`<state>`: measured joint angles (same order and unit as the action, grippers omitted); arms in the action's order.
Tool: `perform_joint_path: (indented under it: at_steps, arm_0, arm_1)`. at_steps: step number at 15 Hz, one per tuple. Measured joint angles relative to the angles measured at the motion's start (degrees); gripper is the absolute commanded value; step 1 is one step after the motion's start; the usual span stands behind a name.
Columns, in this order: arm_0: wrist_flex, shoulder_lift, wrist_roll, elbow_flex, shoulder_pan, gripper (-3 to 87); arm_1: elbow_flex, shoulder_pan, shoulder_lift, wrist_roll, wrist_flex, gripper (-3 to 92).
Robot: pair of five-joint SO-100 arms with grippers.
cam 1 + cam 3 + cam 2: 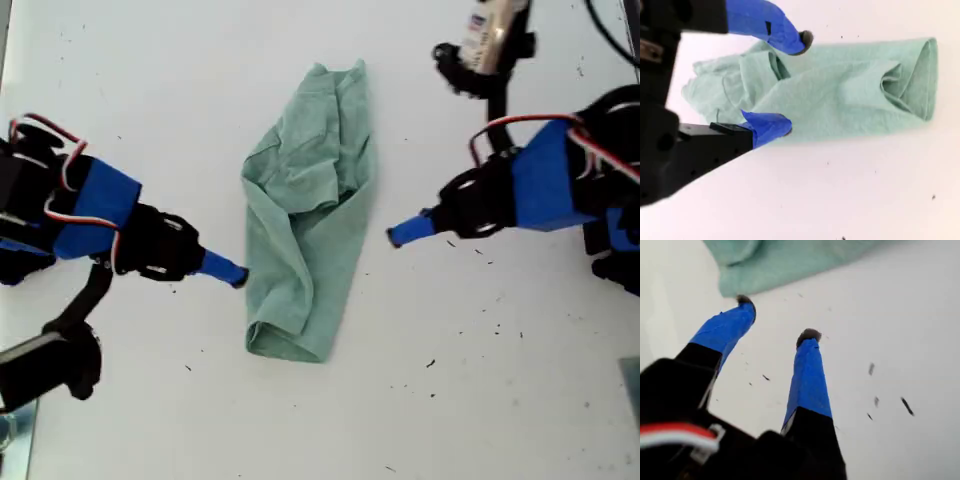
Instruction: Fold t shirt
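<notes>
The t shirt (305,230) lies in the middle of the white surface (150,80). It is already narrowed into a long strip that runs from the exterior view's top to its bottom, with a rounded folded end at the bottom and a bunched sleeve in the upper half. I judge the lengthwise folds done and the crosswise fold still to make.

At the exterior view's left, my second gripper (232,273) has its tip against the strip's edge, below the middle. Its jaws stand wide apart with nothing in them. At the exterior view's right, my first gripper (400,232) sits near the opposite edge but apart from it, jaws also parted and empty.

The next move probably calls for both jaws to close on one end of the strip, catching all the layers so the bunched sleeve does not slip out, then carry that end over to the other.

The second wrist view shows the loose pleats and the tube-like folded end plainly. The first wrist view shows bare surface and dark specks (906,406) between its tips, with only a corner of cloth beyond. The exterior view alone shows both arms together.
</notes>
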<state>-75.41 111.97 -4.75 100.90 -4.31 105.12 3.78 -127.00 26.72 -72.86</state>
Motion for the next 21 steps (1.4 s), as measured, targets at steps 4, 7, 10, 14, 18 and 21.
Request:
perform_joint_path:
  at_steps: [4, 7, 10, 14, 18, 21]
  arm_0:
    - [0.35, -14.41, -2.55, -8.26, 0.0, 25.0]
    - [2.11, -19.34, -2.55, -8.53, -0.26, 26.0]
    - [5.71, -22.41, -2.64, -8.96, -0.97, 25.6]
    - [8.53, -30.41, -1.58, -11.34, -3.52, 25.7]
    - [11.69, -41.66, -0.79, -15.56, -5.54, 28.3]
    - [11.78, -46.41, -0.88, -20.74, -5.62, 15.0]
  arm_1:
    - [-32.43, -6.06, 31.82, -4.48, -2.64, 24.1]
    - [-37.97, -9.05, 41.04, -7.91, -2.55, 23.8]
    - [-38.67, -11.87, 45.53, -11.07, -1.58, 23.8]
    - [-39.02, -14.59, 52.91, -13.97, 2.11, 24.2]
    - [-40.96, -14.77, 59.94, -14.33, 7.47, 24.1]
    - [-46.67, -14.77, 64.51, -13.1, 8.17, 16.4]
